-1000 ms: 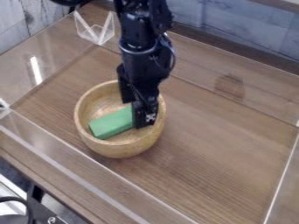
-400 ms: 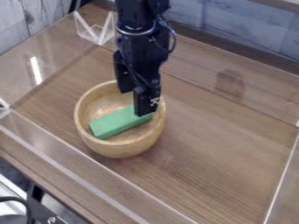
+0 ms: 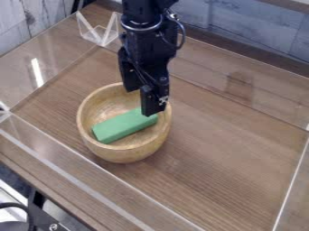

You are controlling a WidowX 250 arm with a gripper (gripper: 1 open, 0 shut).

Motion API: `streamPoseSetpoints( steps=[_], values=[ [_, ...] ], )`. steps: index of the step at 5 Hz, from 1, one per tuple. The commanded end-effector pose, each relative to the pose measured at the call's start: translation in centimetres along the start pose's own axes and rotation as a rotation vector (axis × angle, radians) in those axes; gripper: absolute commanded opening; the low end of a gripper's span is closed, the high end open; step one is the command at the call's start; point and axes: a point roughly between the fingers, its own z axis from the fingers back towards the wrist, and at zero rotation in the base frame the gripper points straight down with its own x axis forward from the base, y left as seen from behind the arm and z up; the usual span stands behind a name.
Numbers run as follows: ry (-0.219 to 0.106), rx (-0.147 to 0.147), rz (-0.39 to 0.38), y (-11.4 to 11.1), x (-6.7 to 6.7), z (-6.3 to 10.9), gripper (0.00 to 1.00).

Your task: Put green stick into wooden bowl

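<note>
The green stick [image 3: 119, 126] lies flat inside the wooden bowl [image 3: 107, 150], slanting from the lower left up toward the right. Its upper right end is hidden behind my gripper. My gripper [image 3: 143, 101] hangs just above the bowl's far right rim, pointing straight down. Its black fingers [image 3: 152, 101] stand open with nothing between them, clear of the stick.
The bowl rests on a brown wooden tabletop [image 3: 229, 135] enclosed by clear plastic walls [image 3: 49, 135]. A clear wall runs along the front and left, another at the right edge [image 3: 290, 189]. A clear plastic frame [image 3: 94, 34] stands at the back left.
My gripper has risen out of the bowl, leaving the green stick lying inside. More of the stick shows now.
</note>
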Motion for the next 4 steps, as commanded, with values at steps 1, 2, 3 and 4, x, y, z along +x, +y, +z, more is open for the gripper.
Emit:
streamPoseSetpoints(
  steps=[1, 2, 3, 4],
  values=[
    [-0.067, 0.019, 0.043, -0.3, 1.3, 1.8, 1.0],
    [-0.091, 0.004, 0.022, 0.1, 2.3, 2.2, 1.0],
    [-0.119, 0.003, 0.023, 0.6, 3.6, 2.6, 1.0],
    [-0.138, 0.024, 0.097, 0.7, 4.6, 3.8, 1.0]
  ],
)
